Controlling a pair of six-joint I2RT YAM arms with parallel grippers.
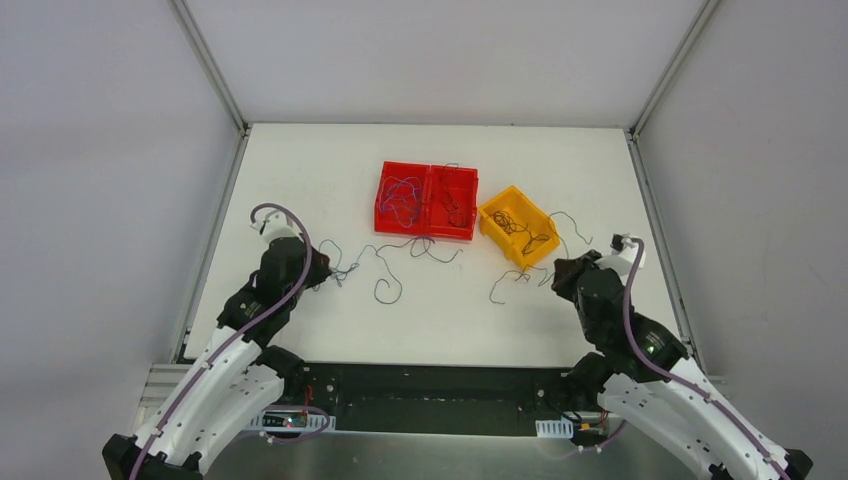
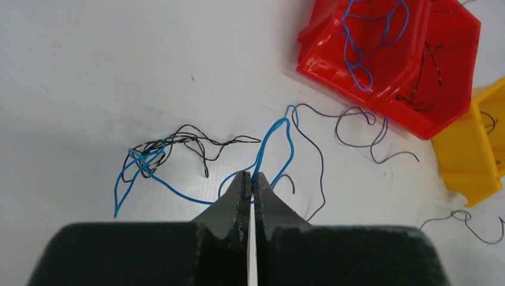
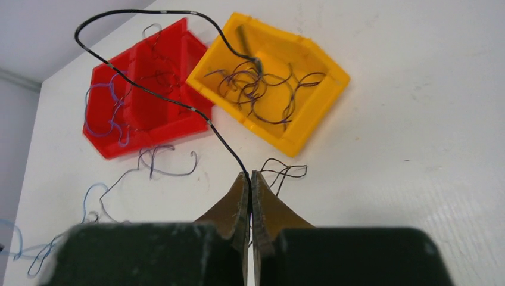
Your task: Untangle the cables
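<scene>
The cables (image 1: 400, 262) lie scattered on the table (image 1: 300, 180) in a band from its left side to its right, just on the near side of the red bins (image 1: 427, 200) and the yellow bin (image 1: 517, 226), which stand around the middle toward the far edge; more wires lie inside all the bins. The left gripper (image 2: 251, 179) is closed, its tips pinching a blue wire (image 2: 280, 128) that runs leftward into a dark knot (image 2: 172, 143) and crosses a purple wire (image 2: 357, 119) on the other side. The right gripper (image 3: 250, 176) is also closed, on a black wire (image 3: 119, 74) that arcs up off the table and ends free in the air. The risks look plain. A pull on the blue wire may cinch the knot tighter or drag the whole clump along rather than free one strand. A pull on the black wire should lift only that wire. Either hair-thin wire could also slip from the closed jaws.
</scene>
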